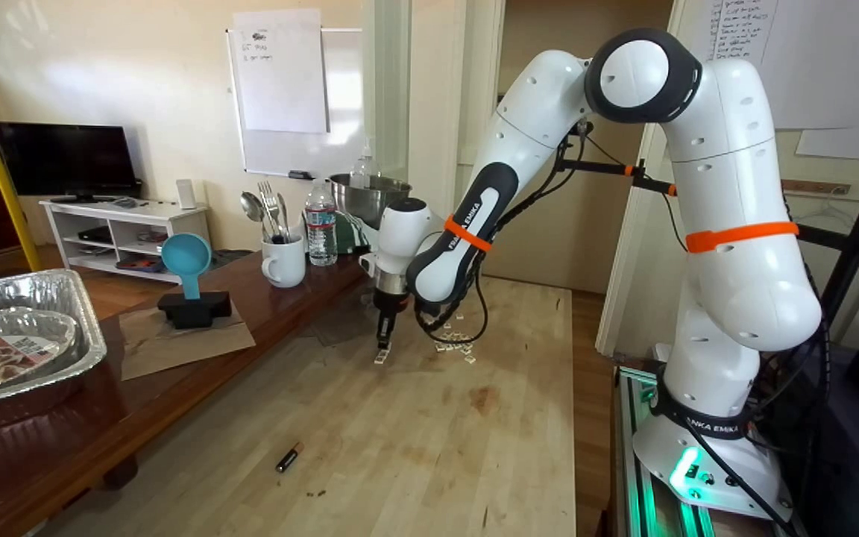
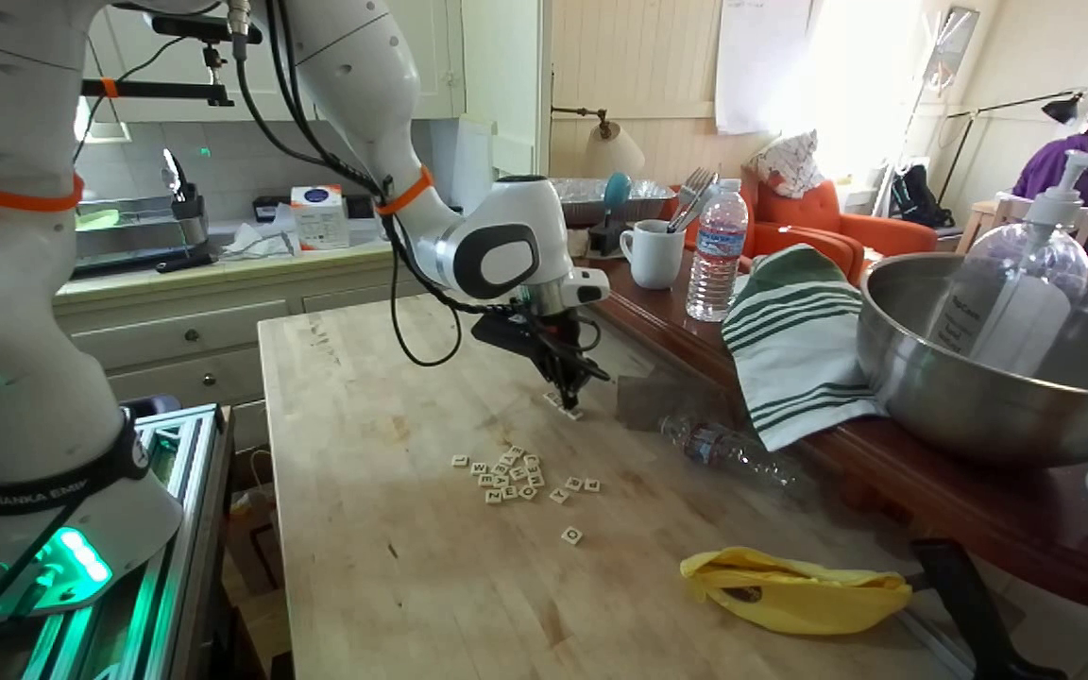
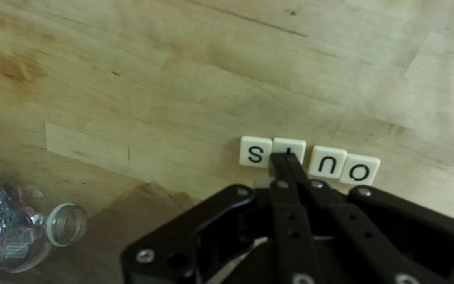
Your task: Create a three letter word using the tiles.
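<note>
In the wrist view, a row of white letter tiles lies on the wooden table: an S tile [image 3: 255, 151], a tile with a partly hidden stroke [image 3: 294, 146], a U-like tile [image 3: 327, 162] and an O tile [image 3: 360, 169]. A small gap separates the second tile from the U-like one. My gripper [image 3: 283, 156] is shut, its fingertips together over the second tile, with nothing visible between them. It also stands low over the row in both exterior views [image 1: 383, 346] [image 2: 569, 404]. A pile of loose tiles [image 2: 511, 477] lies apart from the row, also in an exterior view [image 1: 453, 344].
A separate O tile [image 2: 571, 535] lies near the pile. A plastic bottle [image 2: 728, 453] lies on brown paper near the raised dark counter [image 1: 310, 298]. A yellow banana-shaped item [image 2: 794, 590] and a black handle [image 2: 974, 604] lie on the table. A battery [image 1: 289, 456] is there too.
</note>
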Controlling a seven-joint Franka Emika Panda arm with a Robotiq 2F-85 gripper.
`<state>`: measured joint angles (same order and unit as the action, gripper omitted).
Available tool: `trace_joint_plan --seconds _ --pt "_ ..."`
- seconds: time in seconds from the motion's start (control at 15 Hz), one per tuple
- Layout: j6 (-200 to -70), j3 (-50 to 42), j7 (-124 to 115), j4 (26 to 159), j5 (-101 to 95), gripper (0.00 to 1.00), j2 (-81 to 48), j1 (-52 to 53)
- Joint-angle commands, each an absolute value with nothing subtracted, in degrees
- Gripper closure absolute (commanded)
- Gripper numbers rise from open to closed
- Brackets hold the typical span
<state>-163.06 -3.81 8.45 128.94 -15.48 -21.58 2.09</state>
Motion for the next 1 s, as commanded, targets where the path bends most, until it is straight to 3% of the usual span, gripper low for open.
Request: trace_joint_plan --seconds 0.0,0.93 --pt "-163.77 -5.06 8.69 127.90 -17.29 1.00 -23.52 2.01" --pt "-163.80 -7.26 8.89 128.92 -17.15 1.00 -24.15 0.52"
